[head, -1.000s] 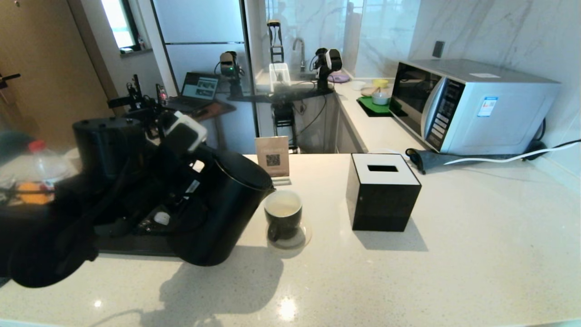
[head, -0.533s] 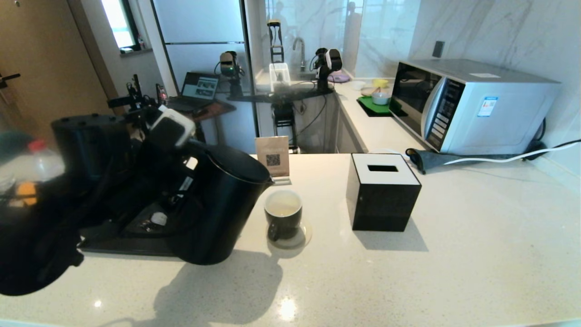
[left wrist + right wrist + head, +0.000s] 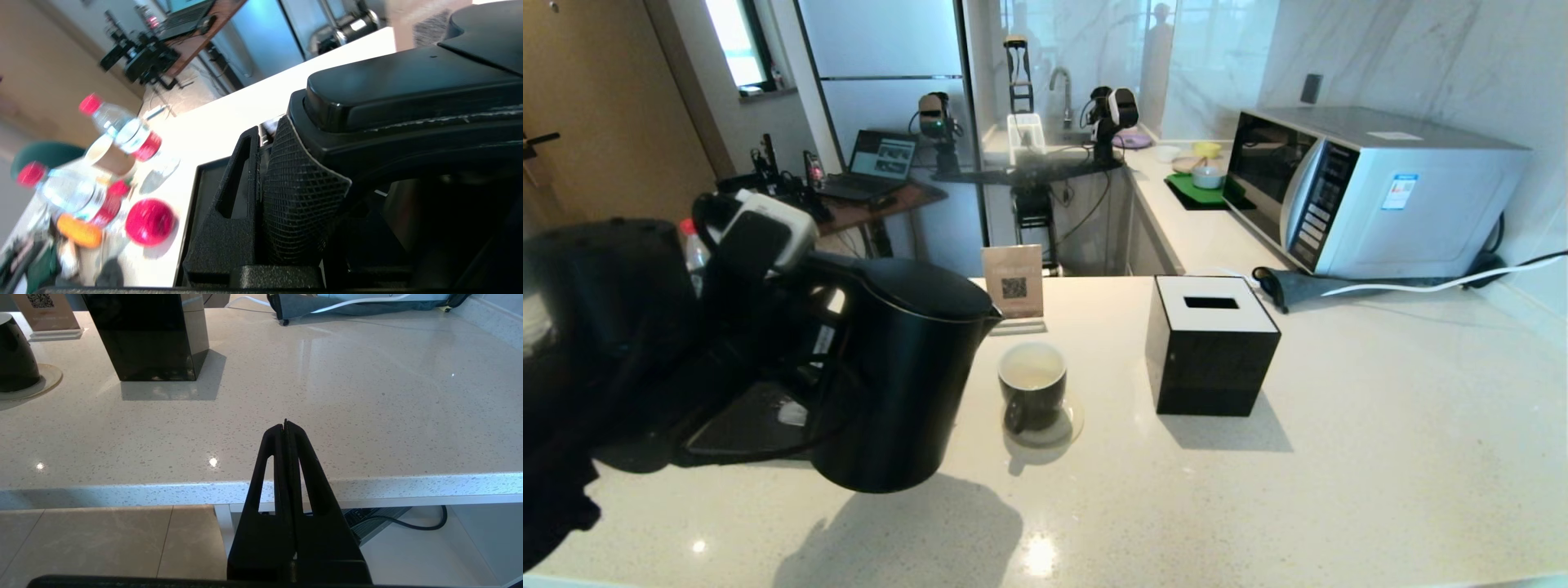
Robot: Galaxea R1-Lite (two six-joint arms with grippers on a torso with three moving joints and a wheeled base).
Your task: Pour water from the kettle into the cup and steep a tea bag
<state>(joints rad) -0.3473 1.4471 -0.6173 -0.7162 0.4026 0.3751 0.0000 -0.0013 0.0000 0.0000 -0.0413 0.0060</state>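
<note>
The right gripper (image 3: 285, 426) is parked with fingers pressed together at the pale speckled counter's (image 3: 1258, 490) near edge. The large matte black kettle (image 3: 894, 376) is held nearly upright off the counter, its looped handle clamped by the left gripper (image 3: 286, 179). Just beyond its spout, the small dark cream-lined cup (image 3: 1032, 385) is seen on a round coaster, pale water (image 3: 1032, 376) inside.

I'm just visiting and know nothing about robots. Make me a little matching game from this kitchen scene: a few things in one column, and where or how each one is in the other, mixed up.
Things:
1. kettle
2. cup
3. tissue box
4. right tool

States:
A. shut, holding nothing, at the counter's near edge
B. gripped by its handle in the left tool, above the counter
C. stands on a round coaster, pale inside showing
D. black cube with a white slotted top, right of the cup

Pairs: 1-B, 2-C, 3-D, 4-A
</note>
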